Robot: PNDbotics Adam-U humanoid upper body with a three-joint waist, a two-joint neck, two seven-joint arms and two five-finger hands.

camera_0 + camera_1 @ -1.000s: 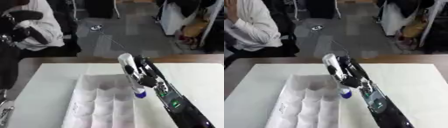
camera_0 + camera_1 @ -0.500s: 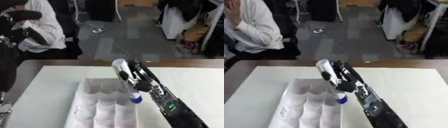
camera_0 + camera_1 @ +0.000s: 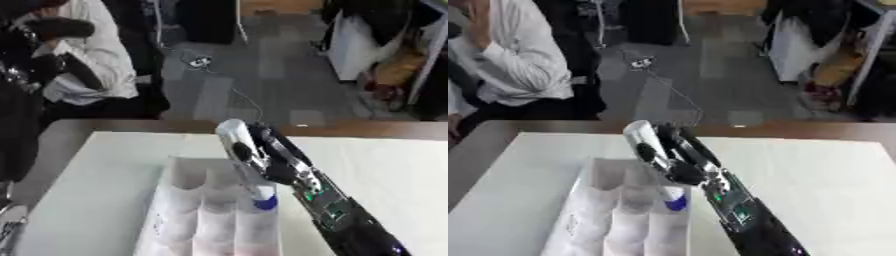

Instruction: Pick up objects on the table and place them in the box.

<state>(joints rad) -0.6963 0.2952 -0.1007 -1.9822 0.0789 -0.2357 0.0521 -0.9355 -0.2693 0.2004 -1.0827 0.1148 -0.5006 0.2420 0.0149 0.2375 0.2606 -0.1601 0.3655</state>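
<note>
Over the white compartmented box [image 3: 206, 215], my right robot hand [image 3: 267, 162] grips a white blue-capped tube [image 3: 248, 167]; I'd lower straight, then release.

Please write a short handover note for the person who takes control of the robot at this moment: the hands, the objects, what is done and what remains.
Right hand: over the white divided box, fingers curled round a white tube-like object with a blue end, blue end pointing down into a right-side compartment.
Left hand: raised well above the table at the left; it is partly open and empty.
Done: the object is picked up and brought over the box.
Left: lower it and release. No other loose objects show on the white table.
</note>
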